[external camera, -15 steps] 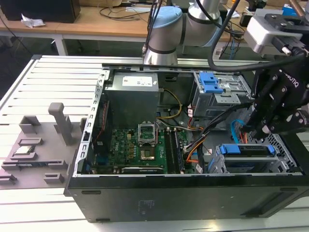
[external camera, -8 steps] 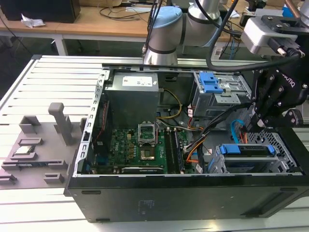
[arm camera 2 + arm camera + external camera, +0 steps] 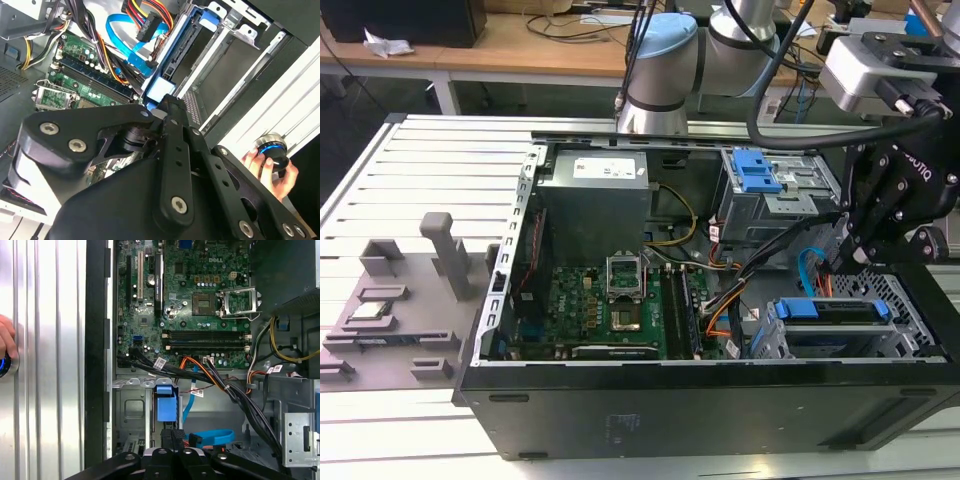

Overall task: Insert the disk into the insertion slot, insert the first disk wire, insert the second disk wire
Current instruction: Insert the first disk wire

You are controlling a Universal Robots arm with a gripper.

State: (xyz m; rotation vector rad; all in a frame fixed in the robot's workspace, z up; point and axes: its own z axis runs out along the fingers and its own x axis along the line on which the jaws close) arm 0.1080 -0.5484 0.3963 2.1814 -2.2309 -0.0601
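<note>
Exterior view: an open computer case [image 3: 720, 400] lies on a ribbed metal table [image 3: 430, 170]. At the exterior view's right end of the case is the insertion slot [image 3: 905, 300], a bay of grey perforated metal. The disk [image 3: 830, 310] sits inside the slot, its bright blue carrier showing along the edge. The black gripper [image 3: 842, 262] hangs just above the slot, beside a looping blue flat cable [image 3: 807, 270]. A grey drive cage [image 3: 760, 180] with blue latches stands behind the slot, and the green motherboard [image 3: 620, 300] lies well apart from the slot, toward the middle of the case. Second wrist view: the gripper [image 3: 170, 107] reaches toward the slot [image 3: 225, 65], its tip just beside the disk's [image 3: 176, 47] blue frame. Outside the case, beyond the slot, a hand [image 3: 272, 170] rests on a round knob [image 3: 270, 147] on the table. First wrist view: the gripper [image 3: 173, 437] has its fingertips drawn together, only a thin line between them, just beside the blue end of the disk [image 3: 166, 402] seated in the slot [image 3: 131, 410].
</note>
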